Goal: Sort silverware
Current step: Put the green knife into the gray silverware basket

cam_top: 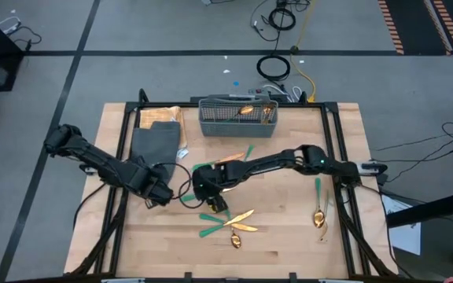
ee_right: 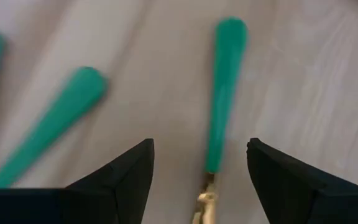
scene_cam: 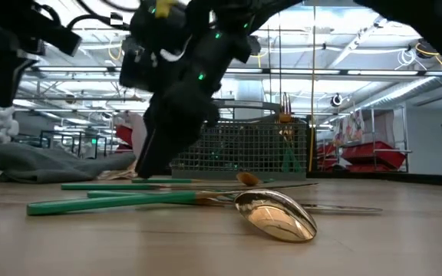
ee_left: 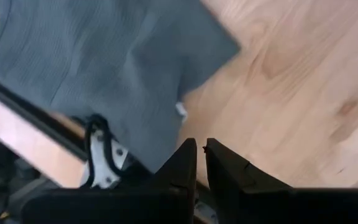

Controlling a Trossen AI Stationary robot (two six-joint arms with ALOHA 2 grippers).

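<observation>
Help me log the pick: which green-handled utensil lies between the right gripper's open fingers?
The one running straight up between the right gripper fingers, gold neck showing; the other handles slant off outside them.

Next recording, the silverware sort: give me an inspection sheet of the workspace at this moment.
Surface: wooden table in a black frame.
Job's things: green-handled silverware scattered near the table's middle; two more pieces toward the right edge; some pieces already in the grey mesh basket at the far edge.
Clutter: grey folded cloth at the far left; a paper-like item beside it, unclear.
Grippers: right gripper open, low over the pile, fingers either side of one green handle; left gripper nearly closed, holding nothing, by the cloth's edge.
Cables: coiled cables on the floor behind the table.
Surroundings: grey floor with taped lines; nobody seen.
</observation>
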